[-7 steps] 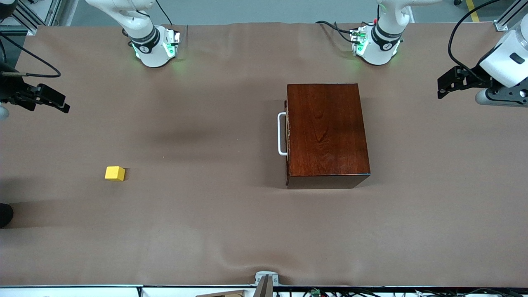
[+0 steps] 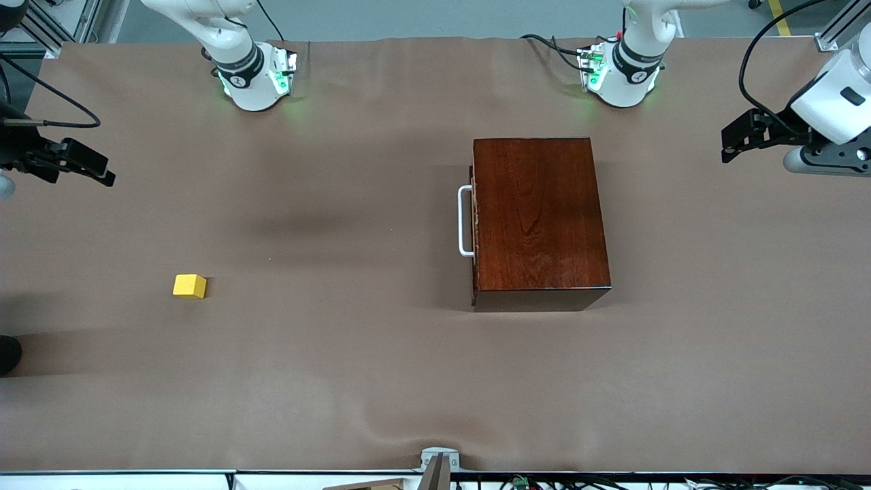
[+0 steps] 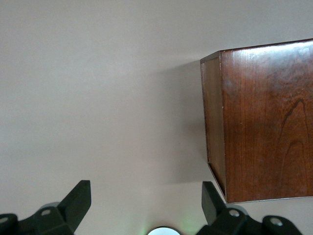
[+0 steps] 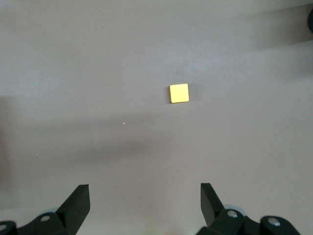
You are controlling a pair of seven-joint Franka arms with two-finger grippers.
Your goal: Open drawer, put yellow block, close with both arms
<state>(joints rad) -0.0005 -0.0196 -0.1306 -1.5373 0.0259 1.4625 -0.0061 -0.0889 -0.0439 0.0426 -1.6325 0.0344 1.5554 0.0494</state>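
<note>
Drawer [image 2: 473,221]: we see it fully shut in its box [image 2: 537,221], which stands toward the left arm's end of the table [image 2: 381,367]. Only the dark front edge and the white handle [image 2: 465,221], facing the right arm's end, show.

Block [image 2: 189,286]: it rests on the table toward the right arm's end, well apart from the box and slightly nearer the front camera than the handle. In the right wrist view it [image 4: 179,93] lies bare and untouched.

Right gripper [image 2: 85,167]: we find it over the table's edge at the right arm's end, fingers spread wide, holding nothing. The arm waits.

Left gripper [image 2: 738,139]: it hangs over the table between the box and the left arm's end. In its wrist view the fingers [image 3: 78,200] stand well apart and empty, beside a corner of the box [image 3: 264,122].

Change: against the picture half a second ago we detect almost none; at most the left gripper has shifted slightly. Drawer, block and right gripper lie as they did.

Meaning for the task: we judge no step begun. The drawer has yet to be pulled out by its handle before the block can go in.

Hidden or cut off: the drawer's tray lies wholly inside the box. Both arms run out of the front view, and the wrist views crop their fingers at the base.
</note>
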